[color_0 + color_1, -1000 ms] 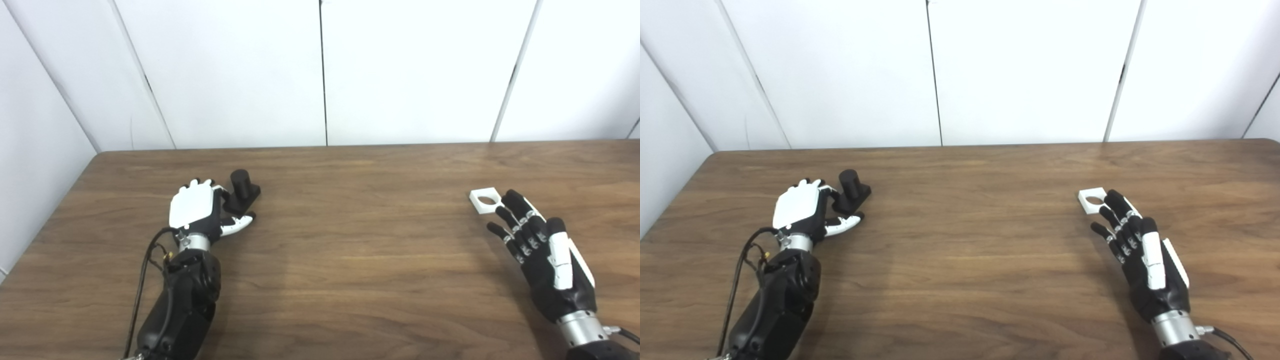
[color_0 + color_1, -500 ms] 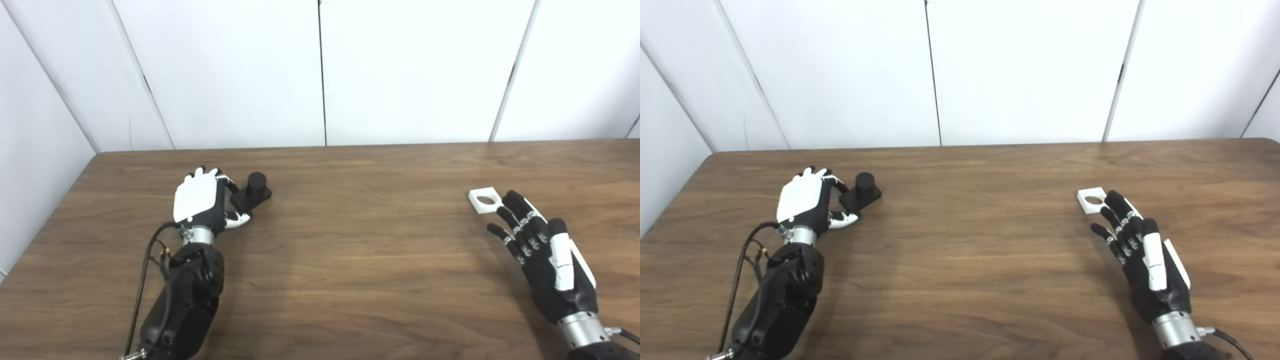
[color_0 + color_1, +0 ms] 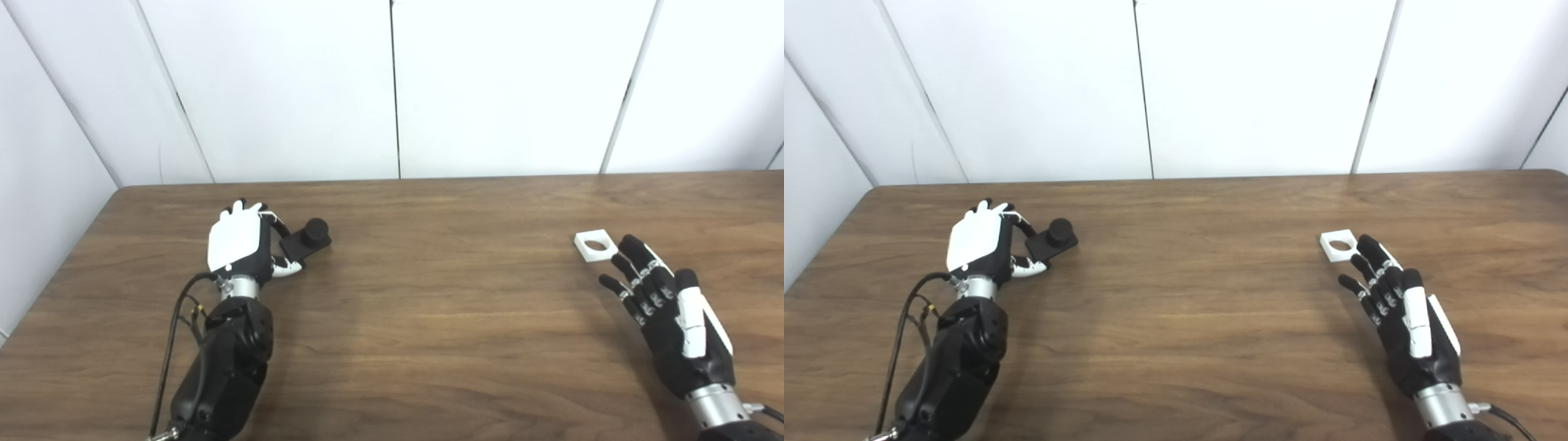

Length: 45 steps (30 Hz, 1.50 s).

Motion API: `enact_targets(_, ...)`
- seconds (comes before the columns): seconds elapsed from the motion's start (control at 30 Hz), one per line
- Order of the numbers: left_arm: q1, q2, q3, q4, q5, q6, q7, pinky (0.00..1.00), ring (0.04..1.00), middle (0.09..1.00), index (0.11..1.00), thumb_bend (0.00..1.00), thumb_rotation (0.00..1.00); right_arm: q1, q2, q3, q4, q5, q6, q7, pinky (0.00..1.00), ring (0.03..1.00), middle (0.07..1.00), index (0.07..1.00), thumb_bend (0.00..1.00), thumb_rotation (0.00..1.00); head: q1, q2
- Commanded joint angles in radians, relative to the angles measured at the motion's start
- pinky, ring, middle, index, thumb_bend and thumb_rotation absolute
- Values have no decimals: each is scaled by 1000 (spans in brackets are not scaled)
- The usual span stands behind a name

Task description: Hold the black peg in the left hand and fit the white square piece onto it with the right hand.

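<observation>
The black peg (image 3: 308,238), a short cylinder on a square base, is at the table's left. My left hand (image 3: 239,248) grips its base between fingers and thumb, and the peg is tipped so its round top faces the camera. The white square piece (image 3: 594,246), with a round hole, lies flat on the table at the right. My right hand (image 3: 664,306) is open with fingers spread, palm turned up and inward. Its fingertips are just beside the piece's near right corner and do not hold it.
The brown wooden table (image 3: 429,294) runs the width of the view, with white wall panels behind its far edge. A black cable (image 3: 177,324) loops beside my left forearm. The table's left edge is close to my left arm.
My left hand closed on the peg's base, shifted it a little right and tipped it from upright toward the camera. My right hand stayed where it was beside the white piece.
</observation>
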Motion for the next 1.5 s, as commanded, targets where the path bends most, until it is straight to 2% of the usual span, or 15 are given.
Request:
enact_targets(0.0,-5,11,8,-30,-19,-19,12,1000,994,888,493,505,60,91,22,7,56,9,10,9,864,958,958,908,631,930,1,1)
enact_targets(0.13,11,6,8,-71,-48,-20,-10,1000,999,894,493,504,61,93,26,9,54,13,17,9,858,959,962,909,636,920,-7,3)
enact_targets(0.33,50,-17,13,-184,-104,-1,-70,1000,1000,899,494,501,64,95,35,13,50,6,28,1,834,957,964,915,622,920,-19,5)
enact_targets(0.53,96,-30,-26,-288,-86,-1,-115,1000,980,889,493,503,64,94,44,19,56,8,24,9,869,949,953,921,629,917,-27,7)
enact_targets(0.73,143,-37,-70,-372,-66,-17,-149,1000,962,878,493,503,63,96,52,29,63,-1,19,7,897,946,949,927,682,905,-45,12)
enact_targets(1.0,239,-47,-126,-536,-38,2,-253,1000,957,878,493,502,61,103,77,40,35,-32,38,-20,890,950,955,935,679,913,-91,25)
enact_targets(1.2,327,-35,-155,-667,-35,-37,-319,1000,949,867,493,500,58,105,100,43,11,-47,53,-38,894,955,954,920,689,906,-107,35)
enact_targets(1.47,420,-43,-163,-798,-60,-47,-411,1000,968,873,493,499,57,105,110,51,5,-51,49,-39,905,974,967,918,670,918,-121,49)
